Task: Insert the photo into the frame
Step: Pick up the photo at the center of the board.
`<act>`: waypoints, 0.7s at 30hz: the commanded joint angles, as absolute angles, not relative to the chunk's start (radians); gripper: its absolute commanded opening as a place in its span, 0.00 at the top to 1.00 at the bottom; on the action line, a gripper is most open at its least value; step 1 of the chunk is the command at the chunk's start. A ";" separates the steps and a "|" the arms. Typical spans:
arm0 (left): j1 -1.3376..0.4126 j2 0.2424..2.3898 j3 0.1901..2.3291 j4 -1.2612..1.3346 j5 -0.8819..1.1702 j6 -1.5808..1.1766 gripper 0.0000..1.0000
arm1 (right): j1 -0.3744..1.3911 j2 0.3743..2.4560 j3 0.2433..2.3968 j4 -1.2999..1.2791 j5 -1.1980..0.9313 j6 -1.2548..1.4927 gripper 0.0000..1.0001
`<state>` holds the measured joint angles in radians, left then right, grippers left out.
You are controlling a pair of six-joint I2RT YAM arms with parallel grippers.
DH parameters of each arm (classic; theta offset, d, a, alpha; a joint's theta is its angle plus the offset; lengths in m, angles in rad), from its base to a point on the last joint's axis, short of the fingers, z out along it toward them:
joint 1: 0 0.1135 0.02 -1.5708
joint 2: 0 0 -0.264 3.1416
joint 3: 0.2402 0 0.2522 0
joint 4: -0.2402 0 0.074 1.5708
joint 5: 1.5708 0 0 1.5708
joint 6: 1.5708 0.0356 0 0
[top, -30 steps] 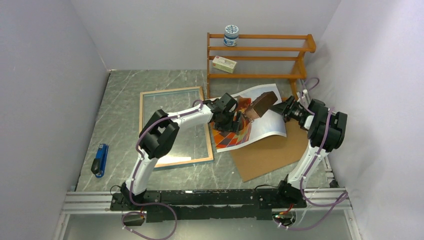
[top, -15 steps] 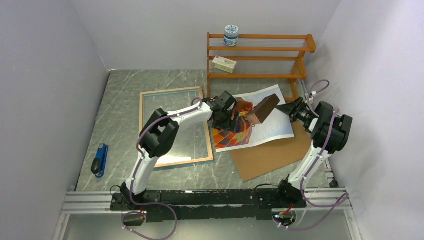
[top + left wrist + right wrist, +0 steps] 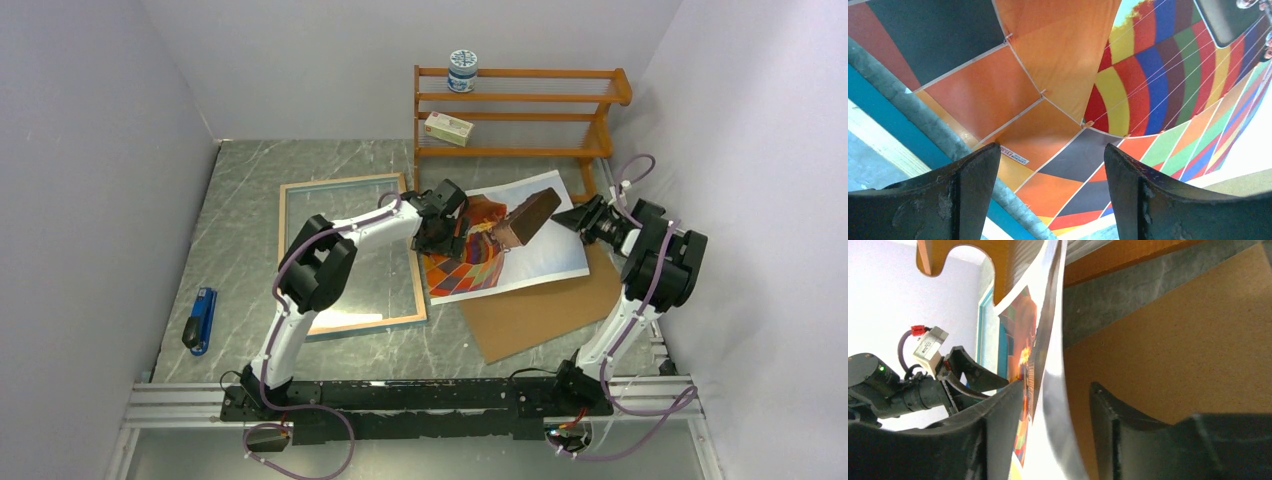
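The photo [image 3: 540,255] is in the far right part of the table [image 3: 250,180], picture side up. Its right half lies over a brown board [image 3: 540,315]. The board sits near the right edge of the table. The photo's left side is just beside the right side of the frame [image 3: 340,182]. The frame lies flat in the middle of the table, a bit to the left, with its light wood rim facing up. The left gripper [image 3: 462,235] hangs over the left part of the photo. In the left wrist view its two fingers [image 3: 968,190] are spread wide apart, with nothing held. Between them you can see the orange and many-coloured balloon on the photo [image 3: 1048,100]. A strip of blue from the frame [image 3: 893,130] shows at the left of that view. The right gripper [image 3: 562,215] is at the middle of the right edge of the photo. In the right wrist view its fingers [image 3: 1003,415] are also spread apart. The edge of the photo [image 3: 1048,450] runs through the gap between them. I cannot tell if either finger touches the paper. A wooden rack [image 3: 520,100] stands at the far edge of the table. A round tin [image 3: 462,70] sits on top of it and a small box [image 3: 448,128] on its middle shelf. A blue stapler [image 3: 200,320] lies near the left edge, close to the near corner.
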<state>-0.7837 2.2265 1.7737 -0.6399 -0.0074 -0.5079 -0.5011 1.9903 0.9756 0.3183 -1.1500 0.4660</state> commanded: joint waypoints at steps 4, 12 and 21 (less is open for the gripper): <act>-0.765 2.258 1.813 -0.690 -0.051 -0.479 0.18 | -0.503 1.937 1.016 0.227 -1.112 0.354 0.42; -0.747 2.270 1.822 -0.698 -0.085 -0.468 0.19 | -0.517 1.906 1.002 0.248 -1.065 0.360 0.53; -0.745 2.235 1.834 -0.710 -0.078 -0.455 0.18 | -0.515 1.883 1.007 0.221 -1.031 0.360 0.92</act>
<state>-0.7494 2.2425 1.8015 -0.6746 -0.0586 -0.4812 -0.5129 1.9541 0.9882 0.2180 -1.0637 0.3840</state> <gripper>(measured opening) 0.815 0.161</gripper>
